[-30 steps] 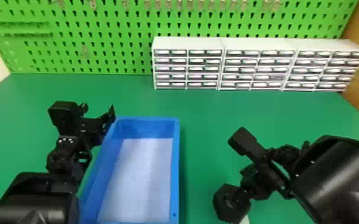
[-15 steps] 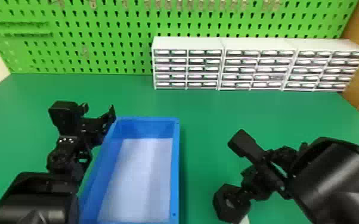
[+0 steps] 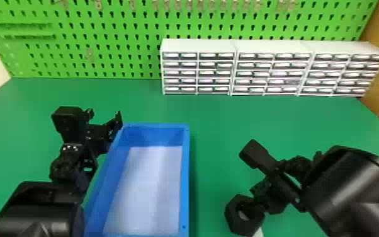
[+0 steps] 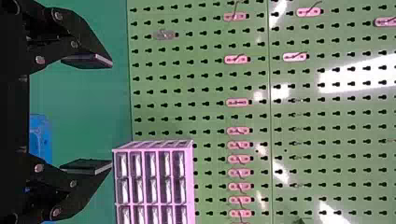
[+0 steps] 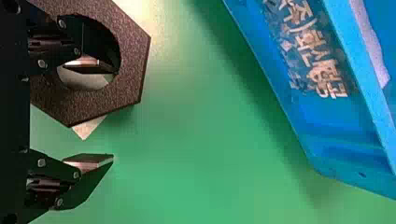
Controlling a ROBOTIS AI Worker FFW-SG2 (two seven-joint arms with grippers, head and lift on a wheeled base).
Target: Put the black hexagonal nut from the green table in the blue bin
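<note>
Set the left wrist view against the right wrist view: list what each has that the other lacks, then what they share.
Left wrist view's own: the pegboard with hooks, the drawer cabinet and the open left gripper.
Right wrist view's own: the black hexagonal nut, a pale object beyond it, and the open right gripper.
Shared: green table, blue bin.

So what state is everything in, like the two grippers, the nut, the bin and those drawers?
Blue bin: upright, open-topped
Black hexagonal nut: outside the bin
Right gripper: open, one finger across the nut's hole
Left gripper: open, holding nothing
Drawer cabinets: standing upright, drawers apparently shut
</note>
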